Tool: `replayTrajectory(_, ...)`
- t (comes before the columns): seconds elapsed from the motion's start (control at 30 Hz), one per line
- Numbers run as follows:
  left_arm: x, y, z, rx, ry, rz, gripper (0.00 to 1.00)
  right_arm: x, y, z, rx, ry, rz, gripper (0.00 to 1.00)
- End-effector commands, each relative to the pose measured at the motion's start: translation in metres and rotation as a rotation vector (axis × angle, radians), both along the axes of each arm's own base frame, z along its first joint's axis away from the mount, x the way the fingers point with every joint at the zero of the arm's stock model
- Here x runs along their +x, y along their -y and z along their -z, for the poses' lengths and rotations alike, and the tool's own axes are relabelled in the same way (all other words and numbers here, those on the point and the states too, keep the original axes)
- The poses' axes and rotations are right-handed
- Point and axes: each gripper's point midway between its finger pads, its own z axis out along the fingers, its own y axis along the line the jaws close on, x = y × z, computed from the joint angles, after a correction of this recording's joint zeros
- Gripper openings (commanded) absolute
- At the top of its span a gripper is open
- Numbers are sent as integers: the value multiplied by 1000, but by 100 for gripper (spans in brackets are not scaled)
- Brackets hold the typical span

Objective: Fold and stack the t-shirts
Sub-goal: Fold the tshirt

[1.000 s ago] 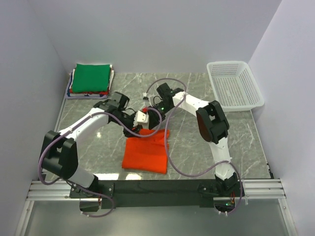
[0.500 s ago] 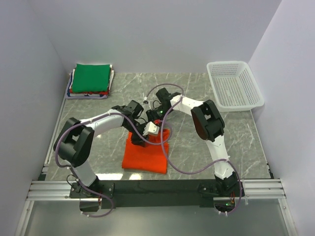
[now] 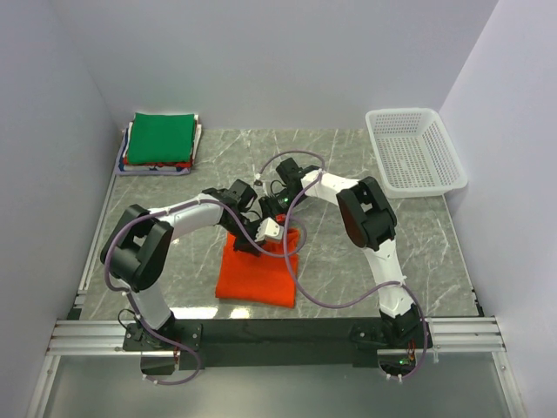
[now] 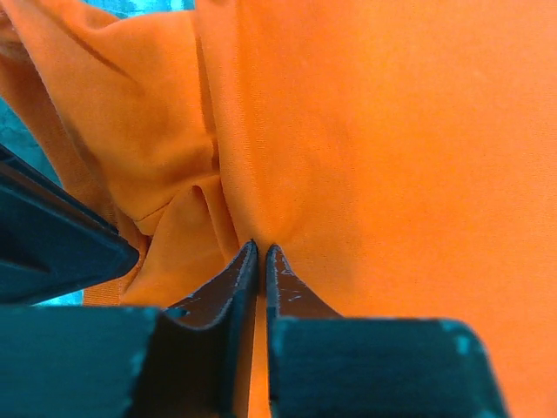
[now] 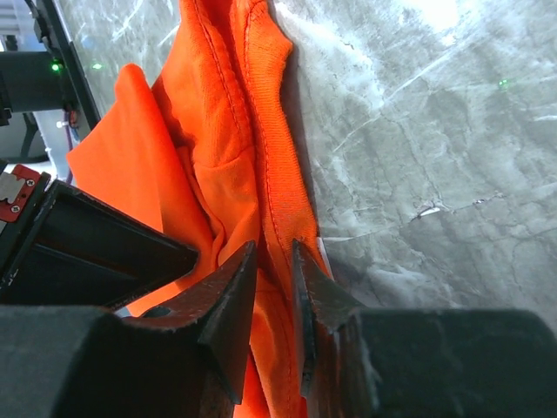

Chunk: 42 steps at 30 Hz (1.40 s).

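Now my left hand (image 4: 263,246) and right hand (image 5: 272,248), side by side, each pinch the orange t-shirt (image 3: 257,279) at one edge; its length lies flat on the table.

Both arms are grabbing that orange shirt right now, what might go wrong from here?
The left tool pinches only a thin crease of the orange t-shirt, so it may slip out on lifting. The right tool holds the hem close beside it; with both grips so near each other, the cloth could bunch rather than fold flat.
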Motion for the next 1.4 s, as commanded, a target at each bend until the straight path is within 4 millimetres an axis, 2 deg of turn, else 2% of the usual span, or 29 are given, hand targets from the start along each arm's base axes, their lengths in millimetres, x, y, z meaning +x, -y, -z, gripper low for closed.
replayTrajectory(0.0, 4, 8, -21, -44, 32, 12, 9, -8, 3, 20, -26, -37, -8, 29)
replayTrajectory(0.13, 5, 7, -32, -51, 64, 5, 5, -11, 4, 21, -24, -51, -10, 28)
replayTrajectory(0.17, 5, 6, -33, -51, 69, 2, 1, -11, 4, 23, -23, -52, -10, 28)
replayTrajectory(0.43, 15, 7, -52, -73, 166, 4, 1, -15, 5, 26, -16, -75, -16, 25)
replayTrajectory(0.97, 80, 11, -81, -157, 351, -58, 1, -20, 5, 28, -2, -104, -41, 23)
replayTrajectory(1.13, 87, 14, -76, -161, 377, -43, 1, -20, 4, 28, 1, -107, -42, 22)
replayTrajectory(1.23, 86, 13, -62, -143, 356, -37, 1, -16, 5, 28, -2, -106, -36, 22)
replayTrajectory(1.37, 87, 12, -50, -135, 351, -45, 1, 0, 11, 22, -20, -59, -16, 22)
